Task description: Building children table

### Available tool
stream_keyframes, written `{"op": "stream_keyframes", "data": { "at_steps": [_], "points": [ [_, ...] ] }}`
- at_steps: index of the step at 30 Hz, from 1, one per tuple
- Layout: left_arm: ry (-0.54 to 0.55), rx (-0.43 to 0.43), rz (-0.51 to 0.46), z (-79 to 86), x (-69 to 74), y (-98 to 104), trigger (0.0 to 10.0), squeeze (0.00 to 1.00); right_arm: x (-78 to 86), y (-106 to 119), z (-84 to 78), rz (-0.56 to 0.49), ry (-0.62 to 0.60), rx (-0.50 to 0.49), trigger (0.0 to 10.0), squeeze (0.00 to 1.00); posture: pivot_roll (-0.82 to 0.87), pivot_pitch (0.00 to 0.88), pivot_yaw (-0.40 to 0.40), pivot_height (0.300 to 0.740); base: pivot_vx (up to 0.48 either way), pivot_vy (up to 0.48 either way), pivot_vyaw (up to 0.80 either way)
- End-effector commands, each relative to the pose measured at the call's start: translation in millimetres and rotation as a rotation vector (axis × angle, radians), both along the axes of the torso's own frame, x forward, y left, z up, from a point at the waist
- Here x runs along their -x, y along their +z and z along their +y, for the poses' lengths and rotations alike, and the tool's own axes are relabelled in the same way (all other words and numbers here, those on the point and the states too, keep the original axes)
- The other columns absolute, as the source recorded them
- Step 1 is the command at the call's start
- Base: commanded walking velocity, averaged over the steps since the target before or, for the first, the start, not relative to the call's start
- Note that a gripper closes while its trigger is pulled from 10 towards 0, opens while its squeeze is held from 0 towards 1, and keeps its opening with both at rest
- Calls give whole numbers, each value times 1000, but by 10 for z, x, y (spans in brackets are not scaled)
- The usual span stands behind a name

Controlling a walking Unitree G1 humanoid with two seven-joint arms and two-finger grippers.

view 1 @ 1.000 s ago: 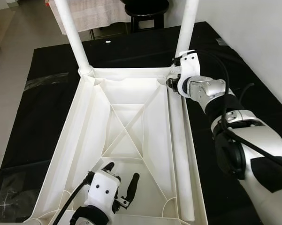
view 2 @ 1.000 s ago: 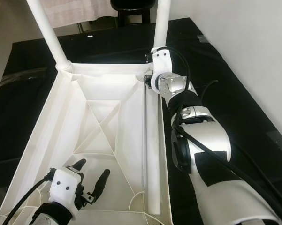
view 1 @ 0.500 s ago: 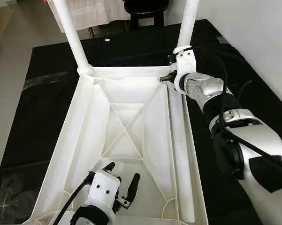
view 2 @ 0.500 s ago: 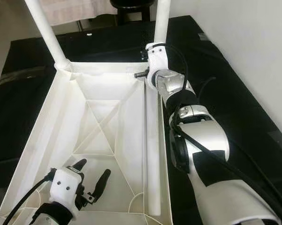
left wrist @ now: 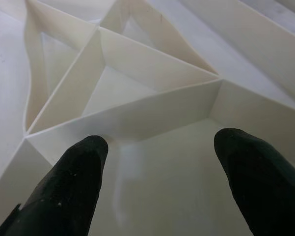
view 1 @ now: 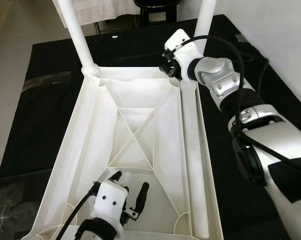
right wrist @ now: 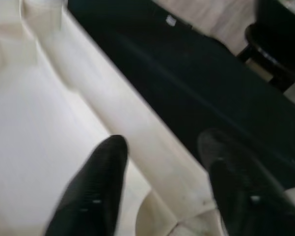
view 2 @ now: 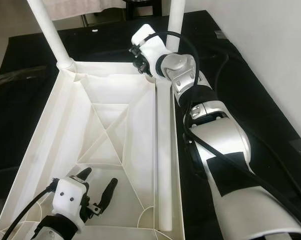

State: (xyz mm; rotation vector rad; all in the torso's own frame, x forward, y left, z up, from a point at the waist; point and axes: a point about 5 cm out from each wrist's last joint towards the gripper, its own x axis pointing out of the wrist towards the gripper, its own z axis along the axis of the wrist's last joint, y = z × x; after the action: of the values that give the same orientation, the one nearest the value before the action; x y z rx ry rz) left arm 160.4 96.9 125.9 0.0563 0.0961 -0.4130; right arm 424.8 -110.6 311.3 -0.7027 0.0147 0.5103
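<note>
A white plastic table top (view 1: 74,145) lies upside down on a black mat, ribs facing up. Two white legs stand in its far corners, one on the left (view 1: 75,35) and one on the right (view 1: 204,20). A third white leg (view 1: 193,165) lies loose along the inside of the right wall. My right gripper (view 1: 169,70) is open at the far right corner, its fingers (right wrist: 100,182) astride the far rim beside the upright leg. My left gripper (view 1: 131,180) hovers open over the near ribs (left wrist: 137,110), holding nothing.
The black mat (view 1: 40,110) spreads around the table top on a raised table above a pale floor. A black stool (view 1: 155,4) and a light cloth (view 1: 105,7) stand behind it. A white wall (view 1: 280,30) runs close along the right side.
My right gripper has swung up and to the left, from beside the far right leg's base to over the far rim. The left gripper has stayed put.
</note>
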Motion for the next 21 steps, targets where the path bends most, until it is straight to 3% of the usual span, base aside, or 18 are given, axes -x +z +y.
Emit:
{"op": "stream_keyframes", "data": {
  "at_steps": [1,2,4,5,6,7,10,21],
  "points": [
    [-1,-4,59,-13,56,-81,10000,0,-3,25,-11,-7,-9,49,10000,1000,4,262,-14,740,0,0,0],
    [1,-2,60,-16,61,-75,10000,0,-4,23,-41,15,-14,83,10000,86,8,264,-17,740,0,0,0],
    [1,-2,60,-16,61,-75,10000,0,-4,23,-41,15,-14,83,10000,86,8,264,-17,740,0,0,0],
    [3,0,60,-19,66,-69,10000,0,-2,18,-76,39,-15,109,10000,0,10,269,-21,740,0,0,0],
    [3,0,60,-19,66,-69,10000,0,-2,18,-76,39,-15,109,10000,0,10,269,-21,740,0,0,0],
    [5,4,61,-28,82,-55,10000,0,12,-10,-185,121,-7,134,10000,0,17,277,-26,740,0,0,0],
    [8,6,62,-30,93,-44,10000,0,18,-7,-260,153,-17,144,10000,0,20,281,-26,740,0,0,0],
    [11,10,67,-34,122,-27,10000,0,11,-34,-453,176,-128,155,10000,0,23,295,-25,740,0,0,0]
  ]
}}
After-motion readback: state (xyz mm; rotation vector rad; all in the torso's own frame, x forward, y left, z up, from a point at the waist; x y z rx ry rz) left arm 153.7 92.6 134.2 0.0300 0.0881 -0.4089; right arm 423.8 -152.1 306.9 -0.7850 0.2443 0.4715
